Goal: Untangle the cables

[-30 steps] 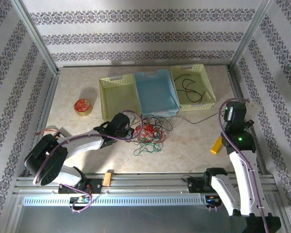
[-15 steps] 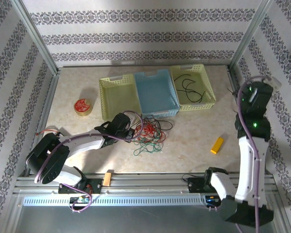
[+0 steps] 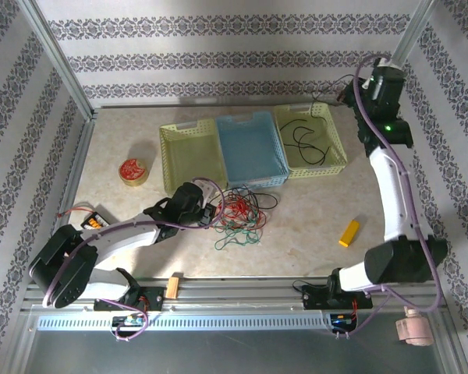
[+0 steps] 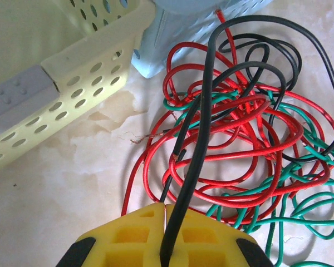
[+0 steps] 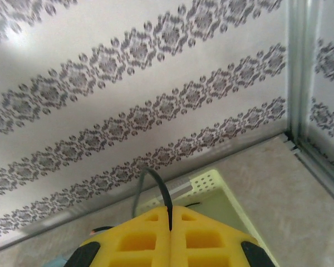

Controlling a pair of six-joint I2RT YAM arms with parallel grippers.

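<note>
Just in front of the blue basket (image 3: 252, 148) lie the cables (image 3: 238, 214), red, green and black, knotted together; my left gripper (image 4: 168, 217), off that basket's front left corner, is clamped on a black strand (image 4: 197, 139) running straight ahead of the jaws into them. Right of the basket and high, my right gripper (image 5: 171, 214) is pinched closed on another black cable (image 5: 156, 183), so I judge the left arm nearer.

The right gripper (image 5: 170, 211) pinches a black cable (image 5: 158, 180) (pale basket (image 5: 209, 181) beneath).
</note>
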